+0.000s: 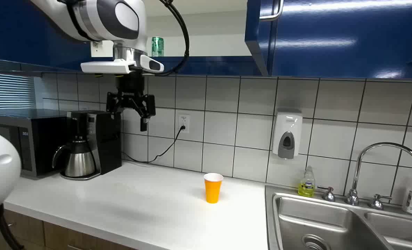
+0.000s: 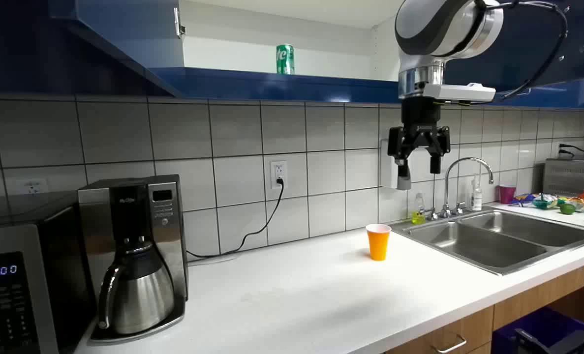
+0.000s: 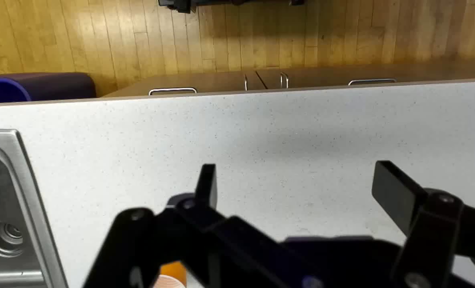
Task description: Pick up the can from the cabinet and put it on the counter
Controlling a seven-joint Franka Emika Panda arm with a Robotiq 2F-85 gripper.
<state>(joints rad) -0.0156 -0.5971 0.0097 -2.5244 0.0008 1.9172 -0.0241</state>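
Observation:
The green can [image 1: 157,47] stands upright on the bottom of the open blue cabinet [image 1: 209,65], near its front edge. In an exterior view the can [image 2: 285,59] stands alone before the pale interior above the blue cabinet [image 2: 292,84] edge. My gripper [image 1: 128,119] hangs pointing down, below cabinet height and apart from the can. In an exterior view the gripper [image 2: 419,168] is open with nothing between its fingers. In the wrist view the open gripper [image 3: 297,184] is above the white counter [image 3: 261,128]. The counter [image 1: 122,205] spans below; the can is out of the wrist view.
An orange cup [image 1: 212,188] stands on the counter beside the steel sink [image 1: 273,222]. A coffee maker [image 2: 141,275] and a microwave [image 2: 11,275] stand at the counter's end. An open blue door [image 1: 258,38] juts out beside the cabinet opening. A cord [image 2: 264,223] runs along the tiles.

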